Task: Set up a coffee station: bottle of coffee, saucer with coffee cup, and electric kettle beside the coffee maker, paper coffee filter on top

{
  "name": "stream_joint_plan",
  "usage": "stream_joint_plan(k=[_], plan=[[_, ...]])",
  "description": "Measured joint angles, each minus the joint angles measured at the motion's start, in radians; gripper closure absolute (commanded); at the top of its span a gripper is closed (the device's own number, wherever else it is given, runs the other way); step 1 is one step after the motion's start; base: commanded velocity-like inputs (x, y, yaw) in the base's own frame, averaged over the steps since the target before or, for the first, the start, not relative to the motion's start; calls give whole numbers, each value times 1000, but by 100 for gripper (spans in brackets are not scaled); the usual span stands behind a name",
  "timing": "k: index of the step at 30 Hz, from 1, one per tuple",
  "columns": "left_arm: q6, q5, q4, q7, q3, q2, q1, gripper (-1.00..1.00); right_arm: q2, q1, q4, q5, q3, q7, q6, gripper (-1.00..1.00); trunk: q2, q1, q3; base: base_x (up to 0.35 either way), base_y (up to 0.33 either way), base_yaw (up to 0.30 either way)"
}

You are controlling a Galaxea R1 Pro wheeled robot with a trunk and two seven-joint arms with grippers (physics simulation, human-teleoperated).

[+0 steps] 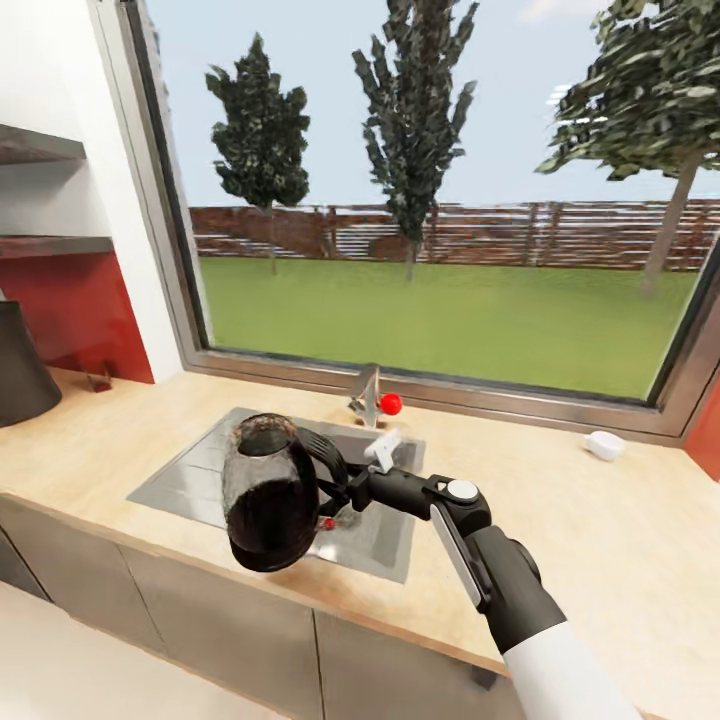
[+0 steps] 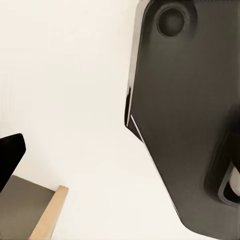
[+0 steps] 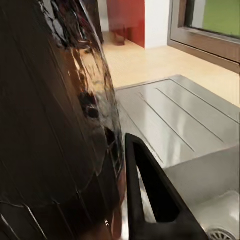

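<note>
The electric kettle, rounded clear glass with a black lid and loop handle, hangs tilted above the sink's front edge. My right gripper is shut on its handle. The right wrist view shows the glass body and the black handle close up. The coffee maker stands as a dark shape at the far left of the light-wood kitchen countertop. A small white coffee cup sits on the counter at the far right, near the window. The kitchen shelf is on the left wall. My left gripper has its fingers spread.
A steel sink with drainboard is set into the counter under the kettle, with a faucet and a red knob behind it. A wide window runs along the back. Dark-grey cabinet fronts sit below the counter.
</note>
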Motion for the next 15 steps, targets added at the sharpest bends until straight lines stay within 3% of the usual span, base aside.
stream_joint_plan(k=[10,15], plan=[[-3,0,-1,-1,0,-1,0,-100,0,0,1,0,0,0,0,100,-1,0,5,147,320,272],[-3,0,-1,-1,0,-1,0,-100,0,0,-3,0,1,0,-2,100,-1,0,6,168,319,114]])
